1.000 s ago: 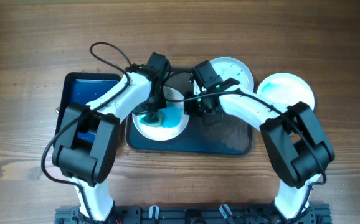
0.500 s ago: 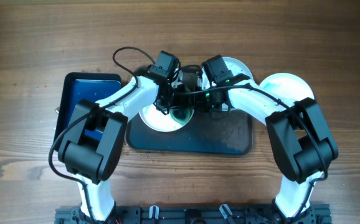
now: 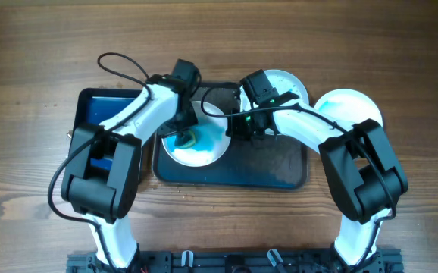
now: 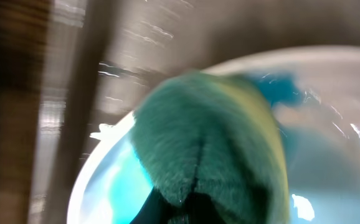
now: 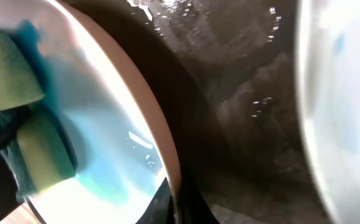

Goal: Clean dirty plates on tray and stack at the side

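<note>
Roughly midway through the first scrub, at a guess. Left fingers (image 3: pixel 179 127) pinched on sponge (image 4: pixel 211 143), pressed to smeared plate (image 3: pixel 204 148) at left of tray (image 3: pixel 280 171). Right fingers (image 3: pixel 248 127) apparently clamped on that plate's right rim, steadying. Far plate (image 3: pixel 287 82) overhanging tray's far rim. Right plate (image 3: pixel 348 110) alone on counter (image 3: pixel 219 38), teal-tinted. No stack yet. No readable brand, label or writing anywhere.

The left arm (image 3: pixel 139 112) and right arm (image 3: pixel 302 125) had white rounded links and bulky black joints. A thin black cable (image 3: pixel 119 61) looped at the left one's 10 o'clock; a small green light (image 3: pixel 243 119) glowed on the right.
</note>
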`<state>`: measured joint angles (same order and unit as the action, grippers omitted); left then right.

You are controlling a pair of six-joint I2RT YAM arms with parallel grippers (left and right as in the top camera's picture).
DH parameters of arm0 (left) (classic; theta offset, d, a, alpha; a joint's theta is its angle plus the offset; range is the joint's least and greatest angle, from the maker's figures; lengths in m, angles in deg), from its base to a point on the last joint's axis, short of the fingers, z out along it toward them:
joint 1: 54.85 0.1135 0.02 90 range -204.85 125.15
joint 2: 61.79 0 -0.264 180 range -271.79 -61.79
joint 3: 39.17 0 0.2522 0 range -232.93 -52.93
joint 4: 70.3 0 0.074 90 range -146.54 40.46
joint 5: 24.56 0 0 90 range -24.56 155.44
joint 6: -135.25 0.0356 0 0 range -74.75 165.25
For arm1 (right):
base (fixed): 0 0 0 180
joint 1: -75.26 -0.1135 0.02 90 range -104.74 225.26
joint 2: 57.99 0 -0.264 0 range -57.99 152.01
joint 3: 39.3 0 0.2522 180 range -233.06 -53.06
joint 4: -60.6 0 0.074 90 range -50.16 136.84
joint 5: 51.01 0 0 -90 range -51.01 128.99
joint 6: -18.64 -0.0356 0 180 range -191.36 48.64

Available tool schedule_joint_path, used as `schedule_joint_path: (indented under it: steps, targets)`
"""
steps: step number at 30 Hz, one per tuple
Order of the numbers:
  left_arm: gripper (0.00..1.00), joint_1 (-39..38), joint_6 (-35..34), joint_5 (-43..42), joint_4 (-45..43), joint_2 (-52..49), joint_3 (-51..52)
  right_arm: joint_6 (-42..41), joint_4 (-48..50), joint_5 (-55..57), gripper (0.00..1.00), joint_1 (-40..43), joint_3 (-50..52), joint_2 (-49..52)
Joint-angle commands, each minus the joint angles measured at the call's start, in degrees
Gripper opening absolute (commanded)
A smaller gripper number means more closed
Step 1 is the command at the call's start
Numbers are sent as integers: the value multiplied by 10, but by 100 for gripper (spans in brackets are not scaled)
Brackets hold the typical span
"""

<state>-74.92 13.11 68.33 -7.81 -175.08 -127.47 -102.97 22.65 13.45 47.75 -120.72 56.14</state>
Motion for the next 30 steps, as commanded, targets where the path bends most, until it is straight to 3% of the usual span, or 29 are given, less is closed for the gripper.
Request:
schedule_joint_path:
  steps: [1,3,6,10,13,15,19,23,26,30]
  targets:
    - [4,-16,246,-361,10,-18,16,1,-1,2,4,5,3,9]
    - [4,-18,290,-413,1,-18,16,1,-1,2,4,5,3,9]
    - [4,-12,282,-404,-49,-18,16,1,-1,2,4,5,3,9]
    - [4,19,138,-212,-111,-18,16,1,-3,2,4,5,3,9]
    - [4,46,87,-68,-115,-17,10,1,-3,2,4,5,3,9]
    - [4,64,72,-21,-92,-7,-11,1,-3,5,4,5,3,9]
    - [4,83,73,-30,-4,19,-86,2,-3,7,4,5,3,9]
    - [4,83,79,-104,102,54,-147,2,-5,5,4,5,3,8]
    - [4,83,79,-108,126,80,-148,39,-21,2,4,5,2,-15]
    - [4,84,79,-99,120,82,-147,62,-97,142,4,-7,2,-101]
